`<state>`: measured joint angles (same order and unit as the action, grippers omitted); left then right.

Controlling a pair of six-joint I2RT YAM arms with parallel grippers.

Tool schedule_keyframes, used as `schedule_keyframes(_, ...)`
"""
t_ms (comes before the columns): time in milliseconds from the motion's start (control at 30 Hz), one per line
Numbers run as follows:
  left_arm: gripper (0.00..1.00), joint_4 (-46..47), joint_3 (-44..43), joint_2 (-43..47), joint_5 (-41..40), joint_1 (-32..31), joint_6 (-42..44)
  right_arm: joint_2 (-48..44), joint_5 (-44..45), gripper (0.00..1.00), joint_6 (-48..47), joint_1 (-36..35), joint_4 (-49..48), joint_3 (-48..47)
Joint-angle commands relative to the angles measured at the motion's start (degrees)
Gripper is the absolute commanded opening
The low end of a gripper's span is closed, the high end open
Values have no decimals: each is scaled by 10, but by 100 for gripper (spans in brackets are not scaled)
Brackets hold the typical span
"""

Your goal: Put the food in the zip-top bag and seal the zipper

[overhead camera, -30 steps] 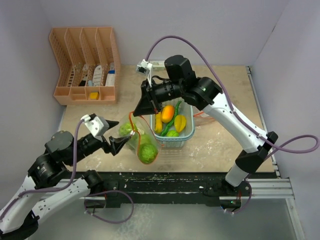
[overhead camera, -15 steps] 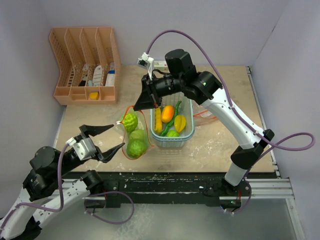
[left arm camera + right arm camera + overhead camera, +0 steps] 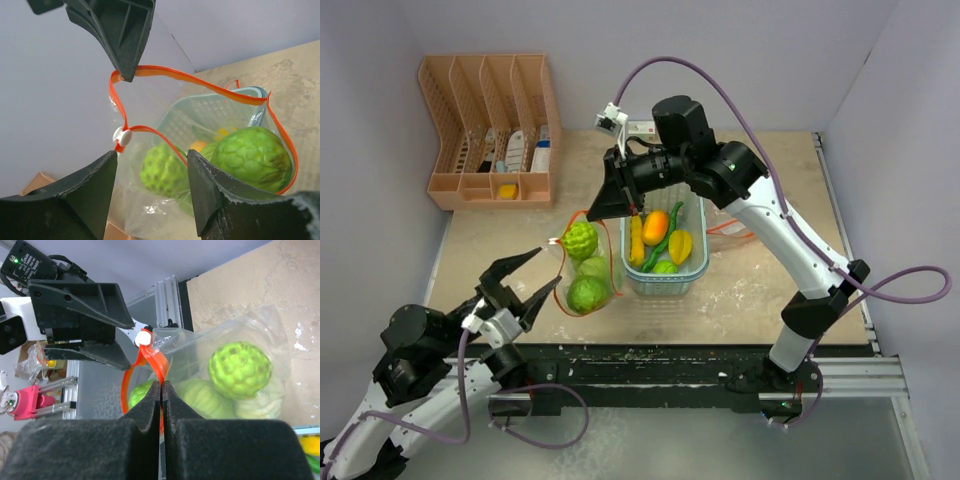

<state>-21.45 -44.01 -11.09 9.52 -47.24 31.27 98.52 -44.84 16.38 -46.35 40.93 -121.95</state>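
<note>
A clear zip-top bag (image 3: 607, 268) with an orange zipper rim hangs from my right gripper (image 3: 588, 217), which is shut on the rim (image 3: 161, 371). Inside are round green fruits (image 3: 582, 240) (image 3: 588, 295), also seen in the left wrist view (image 3: 252, 156) and the right wrist view (image 3: 240, 370). The white slider (image 3: 121, 136) sits at the rim's left end. My left gripper (image 3: 548, 268) is open just left of the bag, touching nothing. An orange fruit (image 3: 656, 227), yellow fruits (image 3: 680, 245) and a green chili (image 3: 662, 240) lie in a teal basket (image 3: 704, 240).
An orange desk rack (image 3: 490, 130) holding small items stands at the back left. The basket stands right beside the bag. The black rail (image 3: 650, 360) runs along the table's near edge. Walls close in on the left, back and right.
My left gripper has turned beside the bag and closed a little. The bag still hangs from my right gripper alone, which lifted slightly.
</note>
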Motion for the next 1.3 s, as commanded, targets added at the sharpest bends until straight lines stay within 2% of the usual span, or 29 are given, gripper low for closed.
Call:
schedule_keyframes(0, 63, 10, -28, 27, 15, 2, 44, -27, -30, 0, -3, 7, -13, -22)
schedule_keyframes(167, 65, -32, -51, 32, 58, 2, 38, -29, -32, 0, -4, 9, -12, -21)
schedule_keyframes(333, 65, -64, -69, 1, 63, 2, 39, -39, -41, 0, -11, 9, -7, -14)
schedule_keyframes(600, 61, -24, -68, -67, 61, 2, 43, -47, -45, 0, -12, 9, -6, -4)
schedule_keyframes(867, 61, 89, -20, -79, 16, 2, 59, -59, -48, 0, -25, 9, 4, 0)
schedule_keyframes(1267, 59, 130, -22, -109, 18, 2, 72, -65, -54, 0, -24, 9, -2, 20)
